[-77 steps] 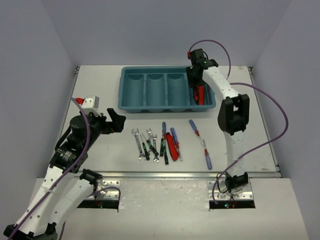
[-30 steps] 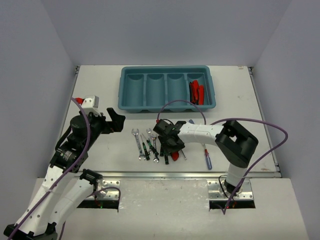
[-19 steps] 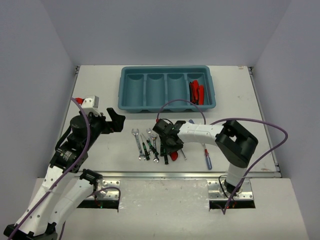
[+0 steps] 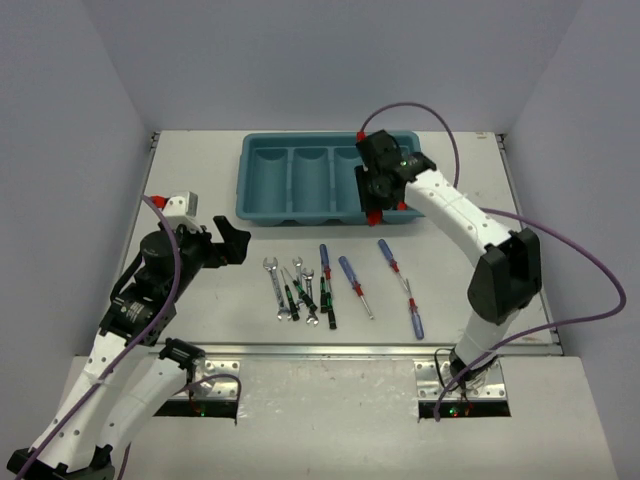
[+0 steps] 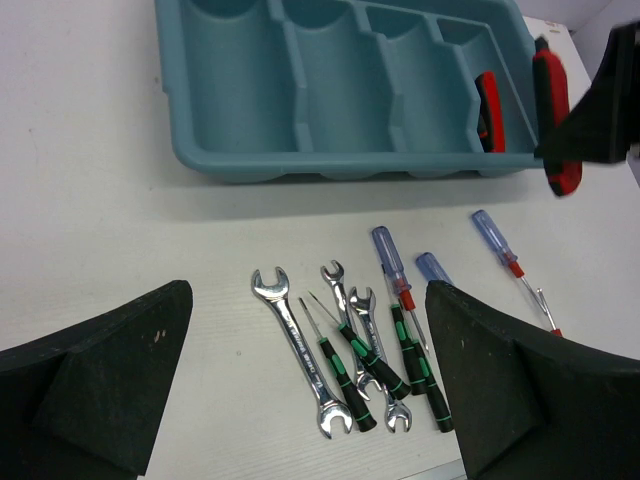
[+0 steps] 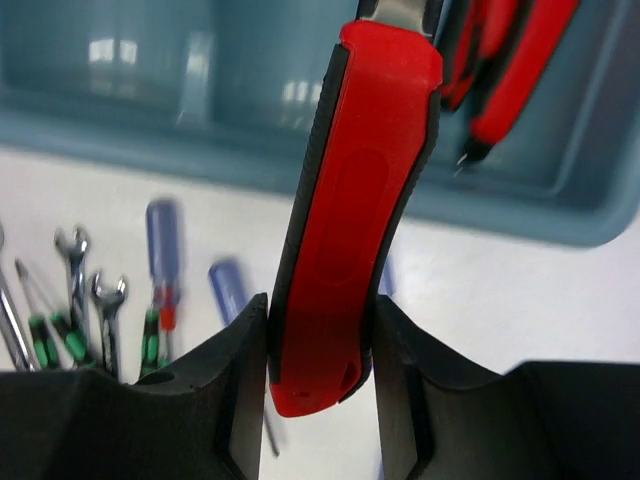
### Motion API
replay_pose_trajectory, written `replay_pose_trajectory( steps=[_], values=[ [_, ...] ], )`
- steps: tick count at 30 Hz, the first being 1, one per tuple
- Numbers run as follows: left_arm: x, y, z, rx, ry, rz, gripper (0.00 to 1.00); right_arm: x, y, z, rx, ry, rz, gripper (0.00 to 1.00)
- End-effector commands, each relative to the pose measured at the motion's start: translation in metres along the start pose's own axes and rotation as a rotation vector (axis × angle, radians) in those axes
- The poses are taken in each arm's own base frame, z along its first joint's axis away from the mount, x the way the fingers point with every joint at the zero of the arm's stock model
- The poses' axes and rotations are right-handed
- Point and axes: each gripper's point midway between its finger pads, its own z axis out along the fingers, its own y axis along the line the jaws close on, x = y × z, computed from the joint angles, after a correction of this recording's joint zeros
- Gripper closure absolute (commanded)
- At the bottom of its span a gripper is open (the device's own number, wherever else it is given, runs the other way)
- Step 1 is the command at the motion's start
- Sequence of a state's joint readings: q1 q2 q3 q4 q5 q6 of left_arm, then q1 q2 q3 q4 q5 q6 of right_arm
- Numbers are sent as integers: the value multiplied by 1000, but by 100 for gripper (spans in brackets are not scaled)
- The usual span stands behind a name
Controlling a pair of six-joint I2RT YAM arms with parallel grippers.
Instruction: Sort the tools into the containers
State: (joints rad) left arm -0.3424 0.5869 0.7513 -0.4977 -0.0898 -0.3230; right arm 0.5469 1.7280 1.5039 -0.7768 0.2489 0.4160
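Note:
My right gripper (image 4: 376, 190) is shut on a red-and-black utility knife (image 6: 360, 200), held in the air over the near wall of the teal tray (image 4: 262, 205), by its rightmost compartment. More red knives (image 6: 510, 70) lie in that compartment. The other three compartments look bare. On the table in front of the tray lie silver wrenches (image 4: 273, 285), green-black drivers (image 4: 327, 302) and several blue-handled screwdrivers (image 4: 351, 281). My left gripper (image 4: 233, 245) hangs open to the left of the tools and holds nothing. In the left wrist view its open fingers (image 5: 110, 370) frame the wrenches (image 5: 300, 350).
The tools form a loose row from the wrenches to a lone blue screwdriver (image 4: 415, 316) at the right. A metal rail (image 4: 330, 350) runs along the table's near edge. Grey walls close in the left, right and back sides.
My right gripper closed on a red knife among the tools on the table, lifted it and carried it back to the tray's right end. The left arm has not moved.

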Motion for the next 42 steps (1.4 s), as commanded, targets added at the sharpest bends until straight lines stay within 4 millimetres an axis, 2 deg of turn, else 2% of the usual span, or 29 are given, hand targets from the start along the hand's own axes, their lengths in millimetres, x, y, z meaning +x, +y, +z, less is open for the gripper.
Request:
replay_pose_trajectory(
  steps=[1, 2, 4, 5, 10, 11, 13, 17, 19, 21, 22, 23, 25, 26, 27, 28, 29, 31, 32, 36, 37, 40, 42],
  values=[
    [-8, -7, 0, 27, -33, -3, 0, -54, -40, 17, 52, -10, -64, 79],
    [-8, -7, 0, 27, -34, -3, 0, -59, -46, 29, 64, 4, -80, 79],
    [-8, -7, -1, 27, -34, -3, 0, -85, -64, 30, 94, -24, -60, 78],
    [-8, -7, -1, 29, -37, -4, 0, -91, -71, 37, 106, -13, -55, 78],
    [-9, -8, -3, 30, -43, -5, 0, -108, -99, 68, 147, 14, -38, 72],
    [-9, -8, -3, 31, -43, -5, 0, -108, -105, 70, 157, 18, -34, 65],
    [-8, -9, -3, 33, -40, -5, 0, -107, -113, 72, 177, 23, -33, 43],
    [-7, -9, -1, 34, -35, -2, 0, -109, -123, 55, 218, 13, -33, 35],
    [-7, -9, -1, 33, -32, -2, 0, -113, -122, 31, 210, -17, -6, 32],
    [-7, -8, -1, 30, -33, -2, 0, -106, -115, 8, 173, -19, 32, 32],
    [-7, -8, -1, 27, -35, -2, 0, -95, -111, 0, 148, -6, 38, 32],
    [-8, -7, -2, 26, -40, -4, 0, -62, -99, 1, 114, 51, 23, 33],
    [-9, -7, -3, 24, -46, -7, 0, -34, -85, -31, 40, 14, 23, 34],
    [-9, -7, -3, 24, -46, -7, 0, -5, -82, -29, 29, 51, 23, 35],
    [-9, -7, -3, 25, -45, -6, 0, 34, -81, -23, 23, 106, 23, 37],
    [-8, -7, -3, 25, -43, -6, 0, 43, -83, -36, 20, 77, 43, 37],
    [-8, -8, -2, 27, -40, -6, 0, 61, -84, -39, 20, 88, 55, 38],
    [-7, -8, 0, 27, -31, -4, 0, 103, -85, -36, 19, 131, 73, 38],
    [-6, -8, 0, 27, -26, -2, 0, 131, -82, -30, 5, 177, 77, 39],
    [-6, -8, 0, 28, -27, -2, 0, 197, -73, -17, -23, 276, 109, 44],
    [-6, -8, 0, 28, -28, -3, 0, 211, -71, -12, -31, 299, 109, 46],
    [-6, -8, 0, 27, -27, -3, 0, 228, -64, -3, -45, 343, 103, 50],
    [-5, -8, 1, 27, -22, -1, 0, 230, -61, 1, -42, 358, 93, 54]
  ],
)
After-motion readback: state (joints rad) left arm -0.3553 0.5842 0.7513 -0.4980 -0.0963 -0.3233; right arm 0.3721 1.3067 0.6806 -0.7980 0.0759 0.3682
